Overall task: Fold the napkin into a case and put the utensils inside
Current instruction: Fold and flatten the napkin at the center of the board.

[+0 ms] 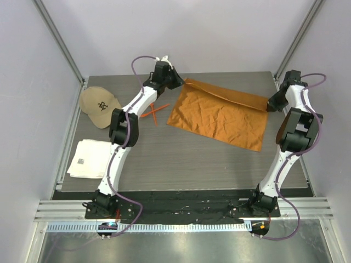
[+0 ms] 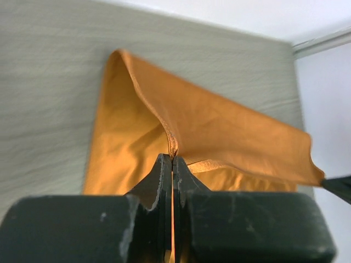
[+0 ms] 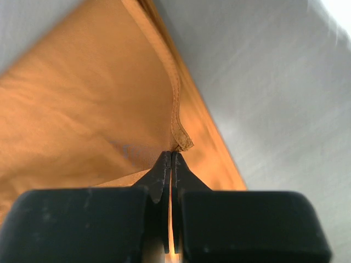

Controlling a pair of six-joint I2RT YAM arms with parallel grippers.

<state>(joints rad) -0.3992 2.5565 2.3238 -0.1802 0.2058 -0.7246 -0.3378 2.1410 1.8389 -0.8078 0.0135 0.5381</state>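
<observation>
The napkin (image 1: 219, 116) lies spread on the table (image 1: 181, 159), with its far edge raised into a fold. The left gripper (image 2: 172, 159) has its fingers pressed together on the napkin's far left corner. The right gripper (image 3: 171, 154) pinches the far right corner likewise. The 2 utensils (image 1: 153, 112) lie crossed just left of the napkin. The cap (image 1: 98, 105) and white towel (image 1: 89, 159) lie farther left.

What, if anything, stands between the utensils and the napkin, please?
Nothing visible: only bare table separates the utensils from the napkin. The left gripper and right gripper are shut on its far corners.
</observation>
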